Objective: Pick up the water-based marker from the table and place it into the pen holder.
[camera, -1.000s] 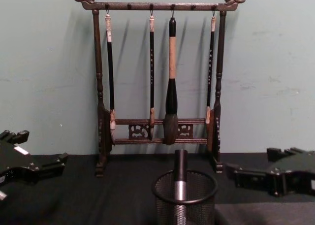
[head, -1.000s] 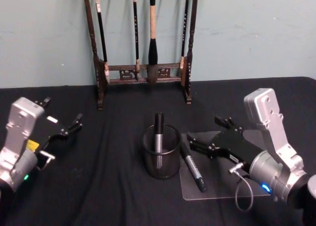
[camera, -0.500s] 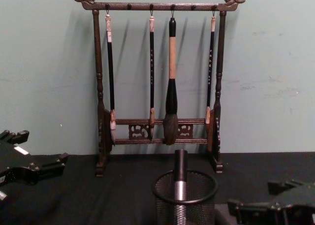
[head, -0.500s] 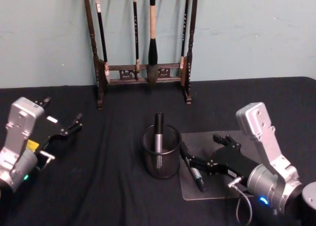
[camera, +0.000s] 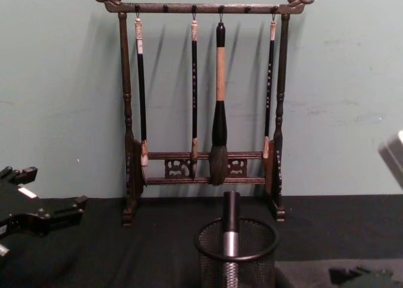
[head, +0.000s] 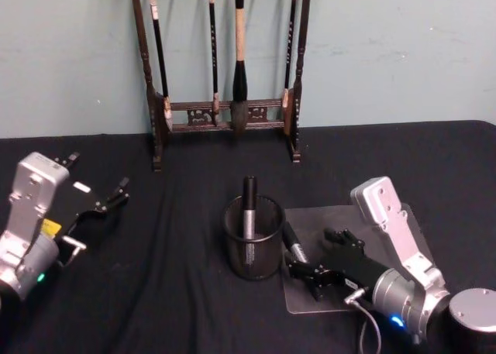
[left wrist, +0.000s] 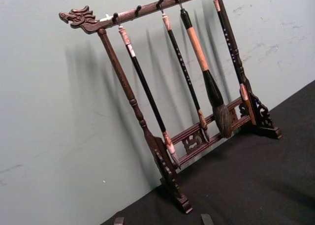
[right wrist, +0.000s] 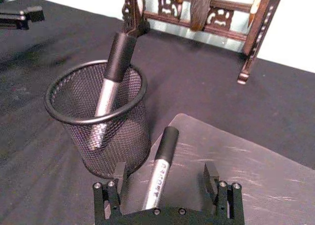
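A water-based marker (head: 293,244) with a black cap and silver barrel lies on a clear mat (head: 322,218), just right of the black mesh pen holder (head: 256,259). My right gripper (head: 311,275) is low over the marker's near end and open. In the right wrist view its fingers (right wrist: 210,177) stand either side of the marker (right wrist: 160,168) with gaps on both sides, and the pen holder (right wrist: 114,142) is close beside. Another marker (head: 249,205) stands inside the holder. My left gripper (head: 99,207) hangs open at the far left, away from them.
A tall dark wooden brush rack (camera: 204,111) with hanging brushes stands at the back against the wall, behind the pen holder (camera: 236,253). Black cloth (head: 170,292) covers the table. The mat's far right part (right wrist: 261,180) is bare.
My right gripper has dropped, from above the mat to straddling the marker's near end. The left arm has not moved.
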